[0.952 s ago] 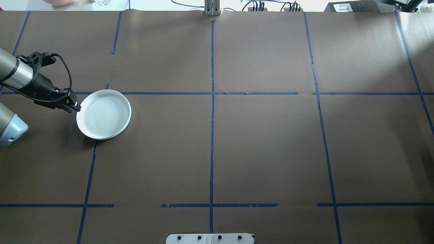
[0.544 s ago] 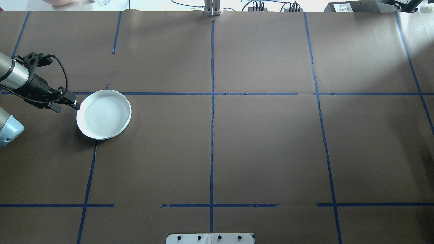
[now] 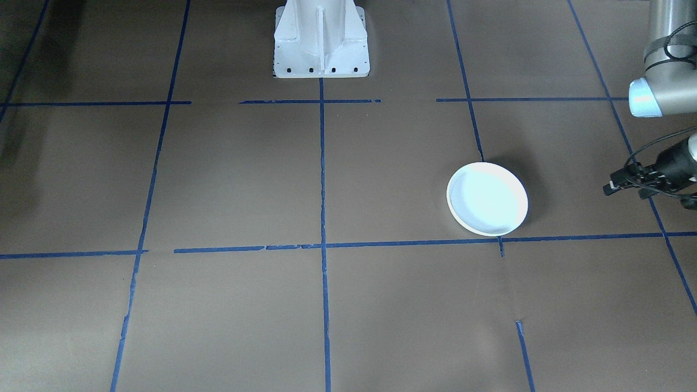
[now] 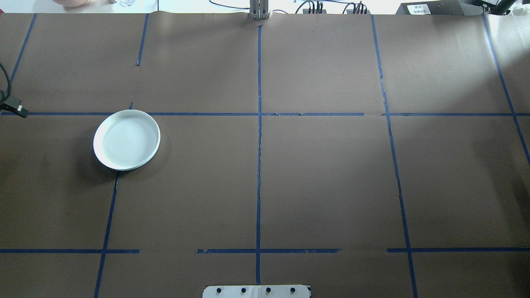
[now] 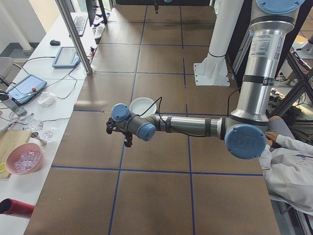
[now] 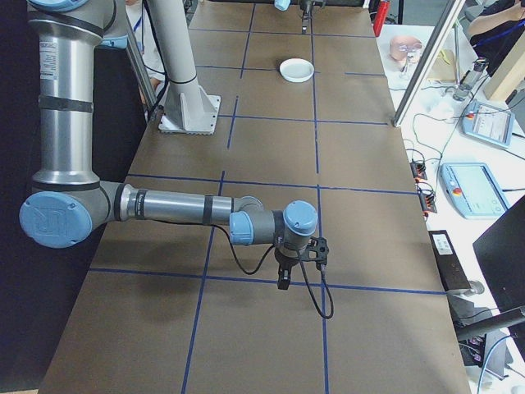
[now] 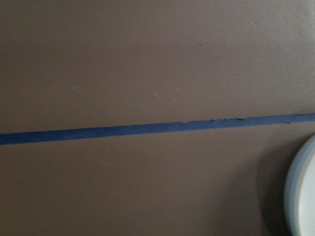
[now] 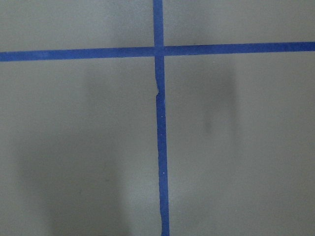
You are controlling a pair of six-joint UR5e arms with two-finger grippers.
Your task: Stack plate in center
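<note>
The plate [image 4: 126,140] is round, white and shallow, with a low raised rim and a faintly bluish, smooth inside. It lies flat, mouth up, on the table's [image 4: 323,182] left half, on matte brown paper. The left gripper [image 3: 611,188] hangs well apart from it, empty; whether either gripper is released or clenched, I cannot tell.

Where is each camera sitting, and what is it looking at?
Front-facing: across the table, facing the robot's white base; left gripper at right.
Overhead: behind robot, above round white plate.
Exterior left: table's end; left arm near.
Exterior right: opposite end; right arm near.
Left wrist: down at blue tape, plate's edge.
Right wrist: down at crossed tape.
Shared: plate, except right wrist.
</note>
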